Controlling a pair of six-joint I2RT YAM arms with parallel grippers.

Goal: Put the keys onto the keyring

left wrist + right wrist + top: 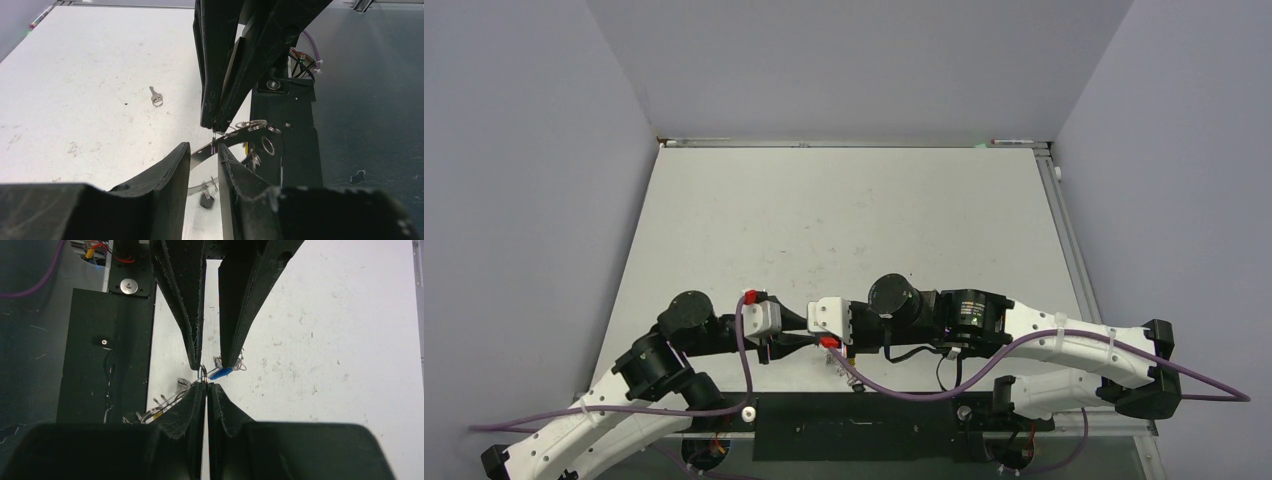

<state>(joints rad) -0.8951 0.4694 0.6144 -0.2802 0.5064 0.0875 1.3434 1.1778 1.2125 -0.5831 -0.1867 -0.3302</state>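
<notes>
My right gripper point(206, 386) is clamped on a small loop of the keyring point(255, 124), presenting it for threading at the table's point(824, 220) 6 o'clock edge. The left gripper point(202, 150) faces it, jaws narrowed beside a blue key point(220, 373). I cannot tell whether it pinches. A silver key point(156, 96) lies at its 2 o'clock.

the left arm point(624, 400) and right arm point(1064, 345) reach inward over the near part of the white counter point(844, 220), wrists nearly meeting; a purple cable point(904, 388) sags above a black base plate point(854, 428).
</notes>
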